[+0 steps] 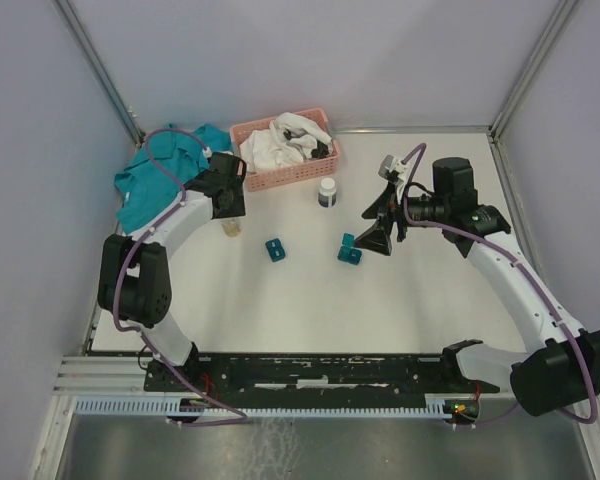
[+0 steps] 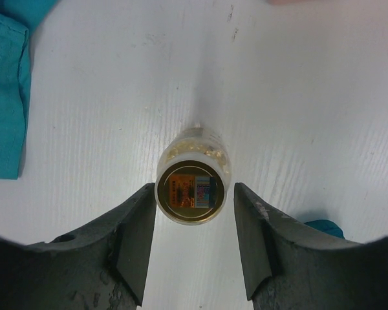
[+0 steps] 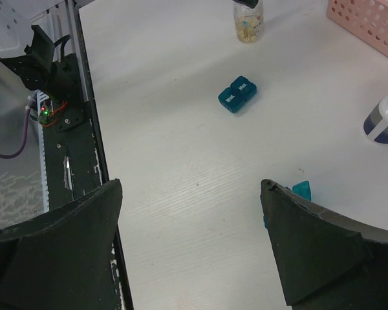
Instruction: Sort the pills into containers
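– From above, where is the left claw?
– Over the pill bottle, toward the table's left side, between the teal cloth and the pink basket. Both containers lie mid-table, well apart: the left-hand container, and the right-hand container just beside the right claw. Bare tabletop runs from them to the black rail at the near edge.
– And the left wrist view?
– Jaws part open, straddling the pill bottle, its gold top facing the camera. A sliver of table shows beside one finger; whether the other finger touches, I cannot tell. Nothing is gripped. Teal cloth fills the left edge; open table lies ahead.
– Right wrist view?
– Right claw spread wide, nothing between its fingers. The right-hand container peeks out beside one finger; the left-hand container lies farther on, apart from the pill bottle at the top edge. The black rail runs down the left, the pink basket's corner sits top right, and a white bottle stands at the right edge
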Action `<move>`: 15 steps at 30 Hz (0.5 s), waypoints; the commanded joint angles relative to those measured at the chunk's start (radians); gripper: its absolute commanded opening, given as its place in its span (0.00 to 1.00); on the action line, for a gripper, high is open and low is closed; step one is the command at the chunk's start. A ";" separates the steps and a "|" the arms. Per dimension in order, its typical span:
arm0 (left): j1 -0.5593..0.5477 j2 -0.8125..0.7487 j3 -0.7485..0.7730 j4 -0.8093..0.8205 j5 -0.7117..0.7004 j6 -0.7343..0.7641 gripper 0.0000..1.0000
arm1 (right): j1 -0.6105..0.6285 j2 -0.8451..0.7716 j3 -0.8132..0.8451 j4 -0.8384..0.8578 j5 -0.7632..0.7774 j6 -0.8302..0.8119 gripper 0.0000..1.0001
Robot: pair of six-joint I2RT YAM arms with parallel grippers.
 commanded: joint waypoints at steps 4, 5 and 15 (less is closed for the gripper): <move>0.012 0.002 0.044 0.005 0.021 0.030 0.56 | -0.006 0.000 0.003 0.032 -0.039 0.009 0.96; 0.012 0.003 0.044 0.007 0.020 0.030 0.54 | -0.007 0.001 0.003 0.032 -0.041 0.009 0.96; 0.000 -0.177 0.005 0.017 0.172 -0.021 0.08 | -0.007 -0.002 0.002 -0.026 -0.060 -0.109 0.96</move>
